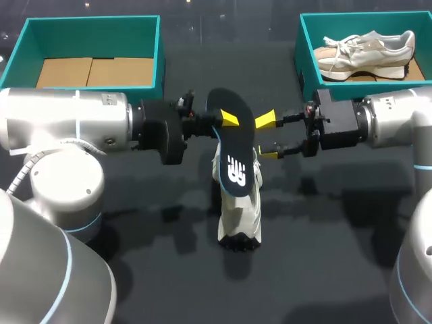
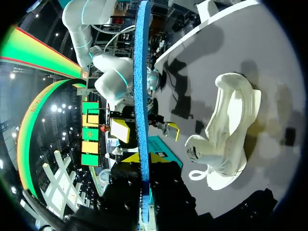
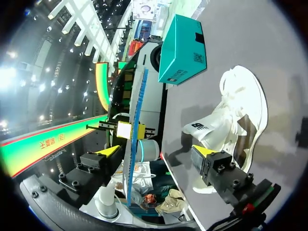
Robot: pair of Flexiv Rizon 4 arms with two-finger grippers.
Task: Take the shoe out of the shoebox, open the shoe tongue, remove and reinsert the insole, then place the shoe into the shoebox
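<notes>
The left gripper [image 1: 225, 121] pinches the black insole [image 1: 234, 158] tight and holds it up over the middle of the table [image 1: 337, 270]. The right gripper [image 1: 268, 137] is wide open, just to the right of the insole, not touching it. The white shoe [image 1: 240, 210] lies on the table under the insole. Another shoe [image 1: 364, 48] sits in the far right shoebox [image 1: 299, 47].
</notes>
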